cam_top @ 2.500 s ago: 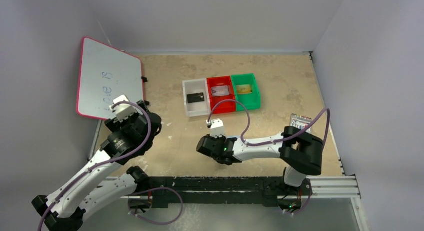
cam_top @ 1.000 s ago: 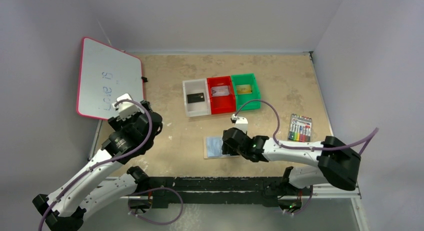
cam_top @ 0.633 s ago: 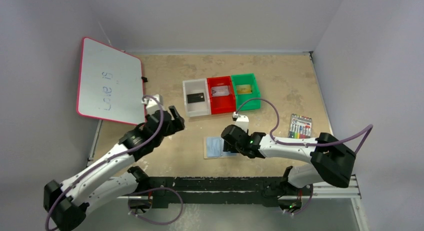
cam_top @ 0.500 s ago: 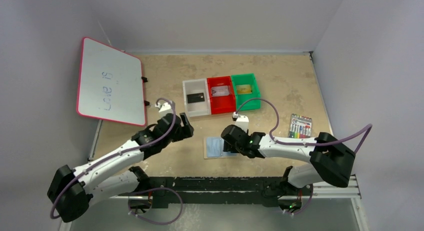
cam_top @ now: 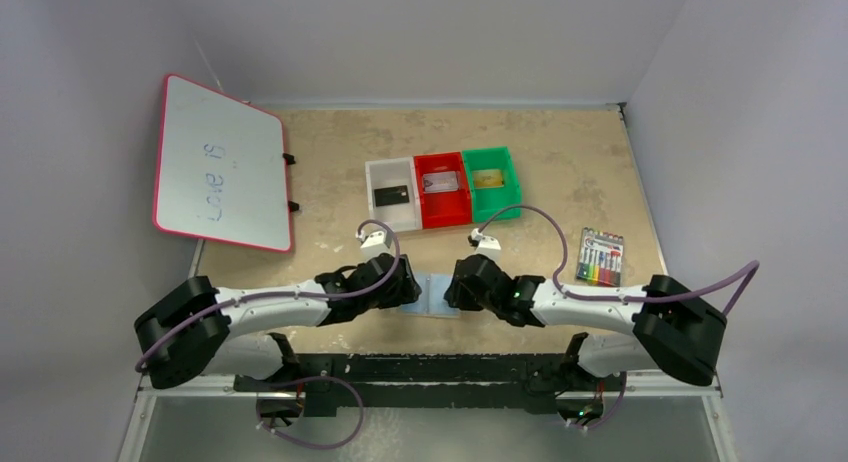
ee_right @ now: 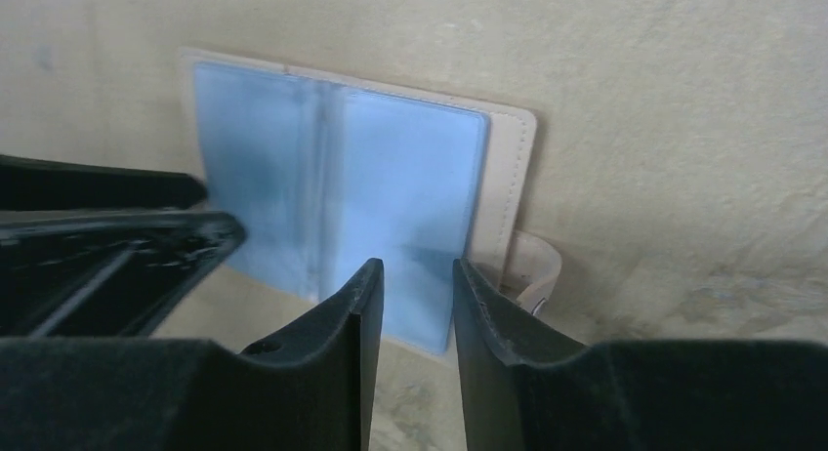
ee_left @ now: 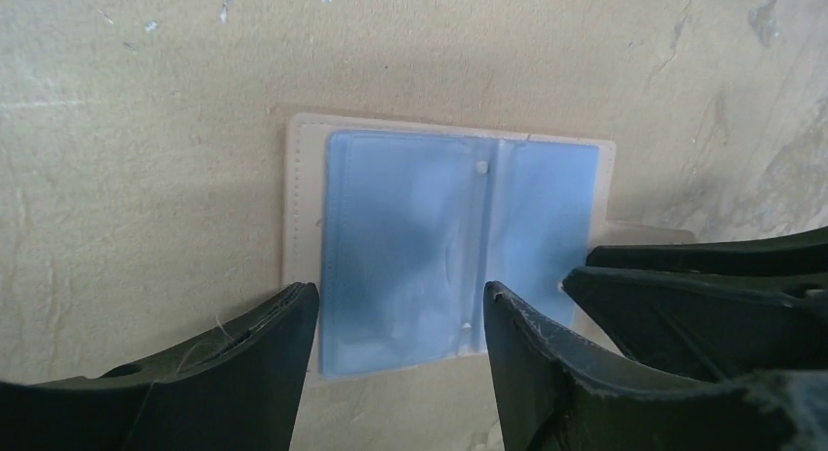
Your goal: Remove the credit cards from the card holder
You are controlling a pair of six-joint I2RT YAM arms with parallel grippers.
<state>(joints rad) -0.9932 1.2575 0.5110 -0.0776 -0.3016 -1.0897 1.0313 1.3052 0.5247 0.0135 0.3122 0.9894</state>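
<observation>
Card holder (ee_left: 410, 207) open flat, left pincer (ee_left: 397, 295) wide astride one panel, right pincer (ee_right: 417, 267) narrowly parted over other, contact unclear.

Robot lab test cell: plain grey walls (cam_top: 440, 32) enclose a tan table (cam_top: 560, 162); metal mounting rail (cam_top: 660, 367) along bottom edge, whiteboard (cam_top: 220, 162) upper left.

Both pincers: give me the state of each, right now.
Left pincer: open wide over the card holder, holding nothing.
Right pincer: open only narrowly over the card holder, gripping nothing that shows.
</observation>
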